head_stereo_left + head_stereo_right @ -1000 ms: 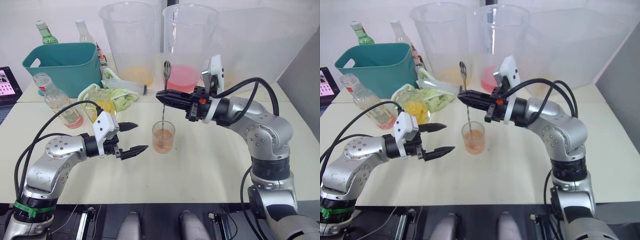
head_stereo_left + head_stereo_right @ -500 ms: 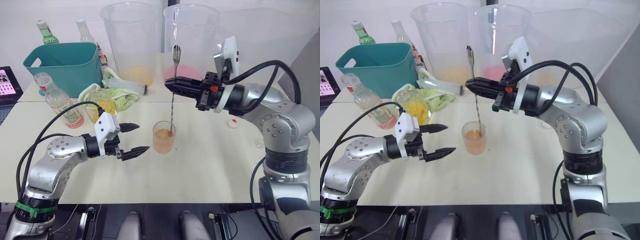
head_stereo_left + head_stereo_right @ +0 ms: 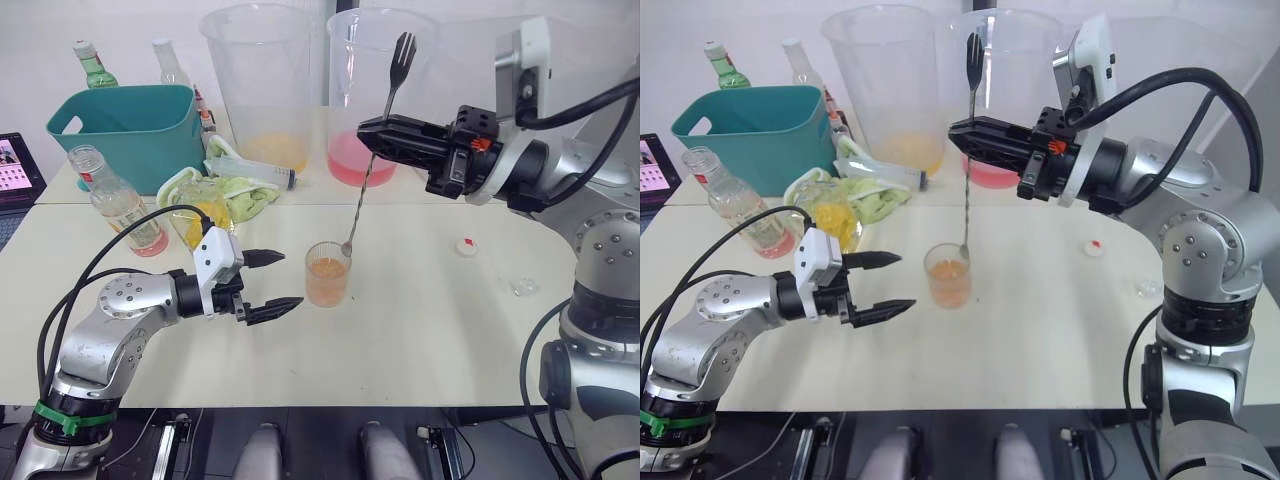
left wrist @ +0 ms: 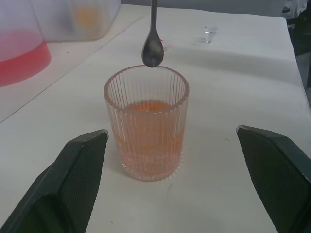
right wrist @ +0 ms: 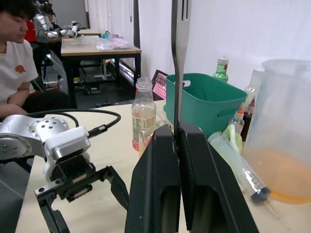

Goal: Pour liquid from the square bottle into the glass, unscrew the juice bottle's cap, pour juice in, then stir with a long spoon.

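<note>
Spoon is clamped between the closed fingers of the right gripper, held high and tilted over the table, forked end up, tiny bowl down. In the left wrist view the bowl hangs just above the rim of the glass, out of the liquid. Glass stands upright mid-table, part filled with orange-pink drink. Left gripper hovers just to the left of the glass, fingers spread wide, grasping nothing, not touching it. Juice bottle stands uncapped at the left, near the teal basket. White cap with red mark lies on the table to the right of the glass, well apart. Square bottle sits by the green cloth behind the left arm. Two big clear buckets stand at the back, one with yellow, one with pink liquid. A person sits in the right wrist view.
</note>
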You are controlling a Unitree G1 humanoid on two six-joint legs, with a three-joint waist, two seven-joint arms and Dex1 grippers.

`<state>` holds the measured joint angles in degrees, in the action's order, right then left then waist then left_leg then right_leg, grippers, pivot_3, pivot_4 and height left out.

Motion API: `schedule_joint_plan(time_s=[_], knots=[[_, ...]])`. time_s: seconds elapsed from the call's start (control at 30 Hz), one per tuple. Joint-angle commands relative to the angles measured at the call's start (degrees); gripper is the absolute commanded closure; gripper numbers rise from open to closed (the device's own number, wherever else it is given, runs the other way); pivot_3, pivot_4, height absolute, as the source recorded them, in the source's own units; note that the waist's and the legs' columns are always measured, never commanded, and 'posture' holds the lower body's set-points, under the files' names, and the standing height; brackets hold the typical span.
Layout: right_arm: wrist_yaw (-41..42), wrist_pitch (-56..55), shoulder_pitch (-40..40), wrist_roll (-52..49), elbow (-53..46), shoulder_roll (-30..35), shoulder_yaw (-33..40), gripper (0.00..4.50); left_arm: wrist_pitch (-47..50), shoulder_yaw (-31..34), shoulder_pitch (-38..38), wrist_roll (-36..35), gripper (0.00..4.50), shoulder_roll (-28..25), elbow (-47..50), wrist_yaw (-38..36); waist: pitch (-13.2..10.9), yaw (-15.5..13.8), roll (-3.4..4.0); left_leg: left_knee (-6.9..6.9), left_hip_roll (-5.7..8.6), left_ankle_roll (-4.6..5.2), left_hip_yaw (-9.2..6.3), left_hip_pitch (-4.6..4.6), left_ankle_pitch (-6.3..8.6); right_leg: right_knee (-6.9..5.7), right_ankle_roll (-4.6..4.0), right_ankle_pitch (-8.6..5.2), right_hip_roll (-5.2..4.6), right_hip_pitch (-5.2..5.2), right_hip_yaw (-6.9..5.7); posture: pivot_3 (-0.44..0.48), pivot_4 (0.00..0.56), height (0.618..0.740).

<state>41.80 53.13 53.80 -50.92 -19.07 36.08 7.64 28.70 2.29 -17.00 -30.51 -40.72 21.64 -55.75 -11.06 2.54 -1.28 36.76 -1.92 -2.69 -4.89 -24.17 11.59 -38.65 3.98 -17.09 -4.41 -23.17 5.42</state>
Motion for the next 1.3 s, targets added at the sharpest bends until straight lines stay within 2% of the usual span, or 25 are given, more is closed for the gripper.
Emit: schedule_joint_plan(time_s=[0.03, 0.3, 0.4, 0.47, 0.6, 0.7, 0.8, 0.87, 0.97, 1.07, 1.3], knots=[[-0.37, 0.44, 1.24, -1.83, -1.91, 1.33, 1.68, 4.50, 0.53, 0.55, -0.40, -2.21, 0.02, -0.08, 2.56, -0.43, 0.00, -0.01, 0.00, 0.00, 0.00, 0.00, 0.00, 0.00, 0.00, 0.00, 0.00, 0.00, 0.00, 0.00, 0.00, 0.000, 0.150, 0.733], [-0.19, 1.45, 3.36, -4.14, 1.46, 4.79, 4.43, 4.50, 4.27, 2.96, -2.47, -7.70, 0.02, -0.79, 5.16, 0.45, 0.00, -0.12, 0.00, 0.00, 0.00, 0.00, 0.00, 0.00, 0.00, 0.03, 0.00, 0.00, 0.00, 0.02, 0.00, 0.000, 0.150, 0.733], [0.08, 4.53, 4.68, -6.01, 4.36, 9.50, 7.02, 4.50, 5.38, 4.07, -2.97, -9.24, 0.02, -2.04, 5.83, 0.09, 0.00, -0.19, 0.00, 0.01, 0.01, 0.00, 0.00, -0.01, 0.00, 0.08, 0.00, 0.00, -0.01, 0.04, -0.01, 0.000, 0.150, 0.733], [-1.13, 4.36, 4.95, -3.30, 5.86, 12.52, 7.05, 4.50, 5.18, 4.85, -3.21, -9.79, 0.02, -2.75, 5.90, -0.18, 0.00, -0.14, 0.00, 0.01, 0.00, 0.00, 0.00, -0.03, 0.00, 0.09, 0.00, 0.00, -0.01, 0.02, -0.01, 0.000, 0.150, 0.733], [-2.16, 6.82, 4.08, 5.01, 7.51, 21.25, 1.29, 4.50, 6.12, 6.96, -3.96, -12.32, 0.02, -3.47, 6.11, -0.15, 0.00, -0.11, 0.00, -0.01, -0.01, 0.00, 0.04, -0.02, 0.00, 0.14, 0.00, 0.00, -0.01, 0.01, 0.01, 0.000, 0.150, 0.733], [0.90, 14.64, 4.07, 3.10, 12.05, 24.48, -0.43, 4.50, 9.57, 8.49, -3.78, -16.77, 0.02, -4.56, 7.88, 0.25, 0.00, -0.06, 0.00, -0.01, -0.02, 0.01, 0.05, -0.02, 0.00, 0.21, 0.00, 0.00, 0.00, 0.03, 0.02, 0.000, 0.150, 0.733], [5.39, 24.73, 7.26, 2.52, 17.14, 27.93, -6.02, 4.50, 10.84, 9.43, -3.33, -17.82, 0.02, -5.51, 8.68, 1.44, -0.01, 0.06, 0.02, -0.01, -0.01, 0.01, 0.07, -0.02, 0.00, 0.21, 0.00, 0.00, 0.00, 0.03, 0.05, 0.000, 0.150, 0.733], [7.53, 32.56, 12.12, 2.13, 23.22, 27.53, -9.52, 4.50, 11.16, 9.22, -2.47, -15.97, 0.02, -6.57, 8.94, 2.91, -0.03, 0.13, 0.04, -0.02, -0.02, 0.02, 0.07, -0.02, 0.01, 0.21, 0.00, -0.01, 0.00, 0.01, 0.06, 0.000, 0.150, 0.733], [8.42, 37.07, 16.91, 4.42, 28.91, 25.48, -14.83, 4.50, 5.55, 7.42, -0.09, -8.23, 0.02, -7.33, 10.23, 4.28, -0.06, 0.50, 0.14, -0.03, -0.02, 0.02, 0.14, -0.01, 0.01, 0.29, 0.00, -0.01, 0.01, -0.01, 0.12, 0.000, 0.150, 0.733], [8.50, 38.24, 18.16, 6.99, 32.86, 23.48, -18.16, 4.50, 9.04, 7.04, 0.79, -9.40, 0.02, -7.31, 11.02, 6.21, -0.05, 0.20, 0.12, -0.07, -0.03, 0.02, 0.13, -0.03, 0.01, 0.34, -0.01, -0.01, 0.01, 0.01, 0.07, 0.000, 0.150, 0.733], [0.37, 34.56, 17.83, 16.95, 48.87, 10.42, -17.41, 4.50, 7.19, 8.76, 3.89, -7.97, 0.02, -5.61, 14.48, 9.80, -0.05, -0.05, 0.12, -0.05, -0.01, 0.01, 0.12, -0.14, 0.01, 0.41, 0.00, 0.00, -0.01, -0.04, 0.07, 0.000, 0.150, 0.733]])
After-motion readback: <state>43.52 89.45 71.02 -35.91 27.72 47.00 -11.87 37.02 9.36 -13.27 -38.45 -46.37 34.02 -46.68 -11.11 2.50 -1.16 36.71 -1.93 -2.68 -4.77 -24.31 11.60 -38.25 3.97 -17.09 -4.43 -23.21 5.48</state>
